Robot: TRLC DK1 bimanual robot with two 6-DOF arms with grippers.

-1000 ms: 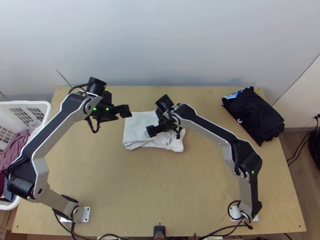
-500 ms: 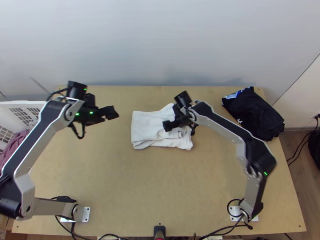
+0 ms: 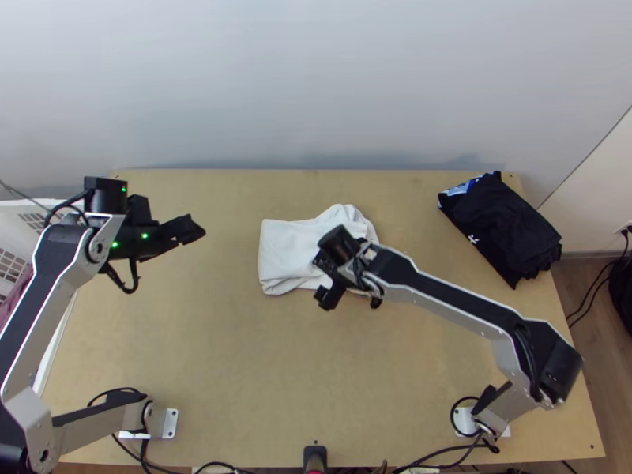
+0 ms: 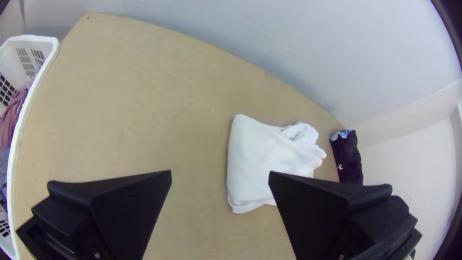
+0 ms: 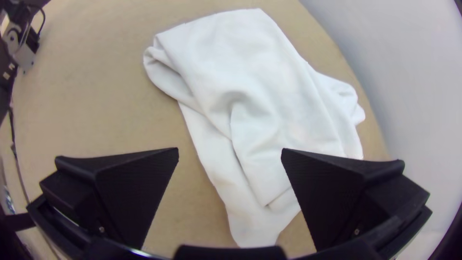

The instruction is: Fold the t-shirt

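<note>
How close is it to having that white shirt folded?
Probably partway. The white t-shirt already lies in a compact, layered bundle, fairly neat at the end toward the left gripper. Nothing is in hand: that gripper is open, away from the cloth, and the right gripper is open over the shirt's near side. What seems left is the rumpled other end, where loose cloth sticks out.

The place looked like a robot lab or a similar workroom: two robot arms were fixed with metal plates on a wooden counter, before a plain, pale wall. The floor had a wood look, and a white basket contained clothes.
</note>
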